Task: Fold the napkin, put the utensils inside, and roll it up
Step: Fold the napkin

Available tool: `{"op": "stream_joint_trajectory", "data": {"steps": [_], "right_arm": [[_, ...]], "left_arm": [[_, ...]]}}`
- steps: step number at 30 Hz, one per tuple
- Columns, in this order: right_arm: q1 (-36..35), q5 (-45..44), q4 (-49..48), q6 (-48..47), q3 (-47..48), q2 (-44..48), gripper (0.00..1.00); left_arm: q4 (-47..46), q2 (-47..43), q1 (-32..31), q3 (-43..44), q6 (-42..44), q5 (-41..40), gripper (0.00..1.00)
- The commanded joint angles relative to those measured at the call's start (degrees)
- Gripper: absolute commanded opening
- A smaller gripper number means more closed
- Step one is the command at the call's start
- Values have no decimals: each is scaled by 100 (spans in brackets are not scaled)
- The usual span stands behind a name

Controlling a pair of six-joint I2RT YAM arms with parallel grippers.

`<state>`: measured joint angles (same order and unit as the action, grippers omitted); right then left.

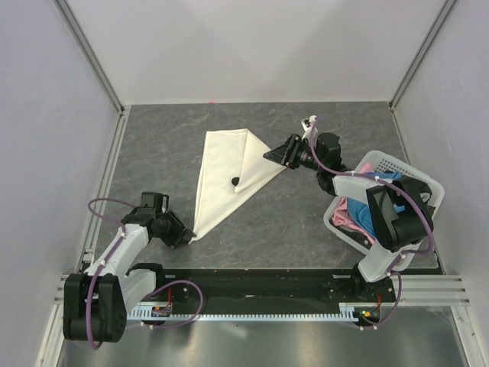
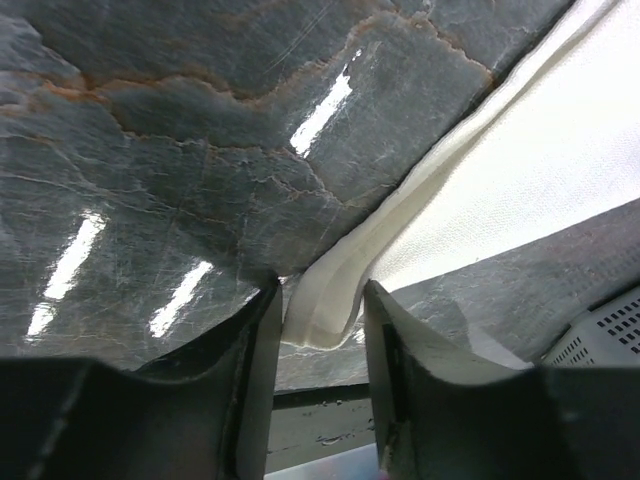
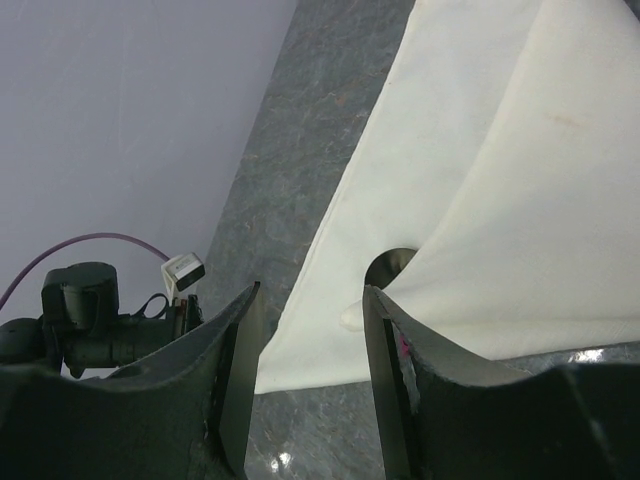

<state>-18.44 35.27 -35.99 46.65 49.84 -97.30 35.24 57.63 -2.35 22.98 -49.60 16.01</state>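
Observation:
The cream-white napkin (image 1: 223,174) lies on the table folded into a long triangle, its narrow tip pointing to the near left. Only the small black head of the utensil (image 1: 234,182) shows at the edge of the folded flap; the handle is hidden under the cloth. The head also shows in the right wrist view (image 3: 393,265). My left gripper (image 1: 183,238) is open at the napkin's near tip, which lies between its fingers in the left wrist view (image 2: 321,290) without being squeezed. My right gripper (image 1: 273,156) is open at the napkin's right corner (image 3: 312,292).
A white basket (image 1: 397,164) holding a blue cloth (image 1: 365,218) and a pink cloth (image 1: 345,216) stands at the right, beside the right arm. Grey walls enclose the table on three sides. A black rail runs along the near edge.

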Motion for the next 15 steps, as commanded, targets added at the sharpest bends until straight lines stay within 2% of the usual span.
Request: {"op": "stream_joint_trajectory", "data": {"steps": [1, 7, 8, 10, 11, 14, 15], "right_arm": [[59, 191, -435, 89, -54, -158, 53], [77, 209, -506, 133, -54, -255, 52], [77, 209, -506, 125, -63, -263, 52], [86, 217, -506, 116, -80, -281, 52], [77, 218, -506, 116, -89, -281, 52], [86, 218, -506, 116, -124, -299, 52], [95, 218, -506, 116, -124, -299, 52]], "left_arm": [[53, -32, -2, 66, -269, -151, 41], [-52, -120, -2, 49, -208, -177, 28], [-88, -146, -2, 48, -190, -168, 22], [-245, -208, -2, 31, -146, -99, 18], [-298, -251, -2, 31, -137, -63, 11], [-527, -348, -2, 83, 64, 25, 2], [-562, -366, -2, 118, 126, 34, 2]]}}
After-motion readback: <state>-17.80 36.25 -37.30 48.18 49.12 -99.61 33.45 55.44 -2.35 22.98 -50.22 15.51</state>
